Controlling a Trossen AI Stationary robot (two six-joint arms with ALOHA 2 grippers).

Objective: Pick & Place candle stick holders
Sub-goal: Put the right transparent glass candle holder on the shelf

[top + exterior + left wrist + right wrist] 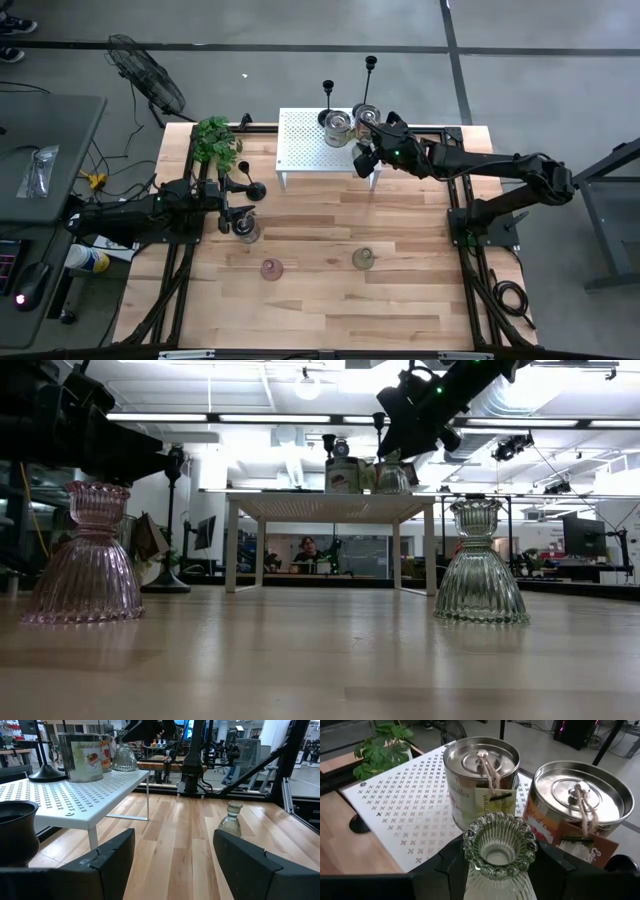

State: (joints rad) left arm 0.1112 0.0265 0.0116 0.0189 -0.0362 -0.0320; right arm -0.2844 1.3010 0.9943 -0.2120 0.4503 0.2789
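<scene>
Wooden desk [330, 300] under both arms. Right end effector [497, 870] over white shelf [310, 150], fingers flanking upright clear holder [499, 851] beside two tins [481, 780]; grip or release unclear. Left end effector [172, 855] partly open, empty, low, nearer green holder [230, 820].

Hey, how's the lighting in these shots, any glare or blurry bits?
Low view: bright ceiling lights backlight the scene, leaving the right tool a dark silhouette; the near tabletop is soft. Left wrist view: the left tool's fingers are blurred up close. Right wrist view: glints on the tin lids.
</scene>
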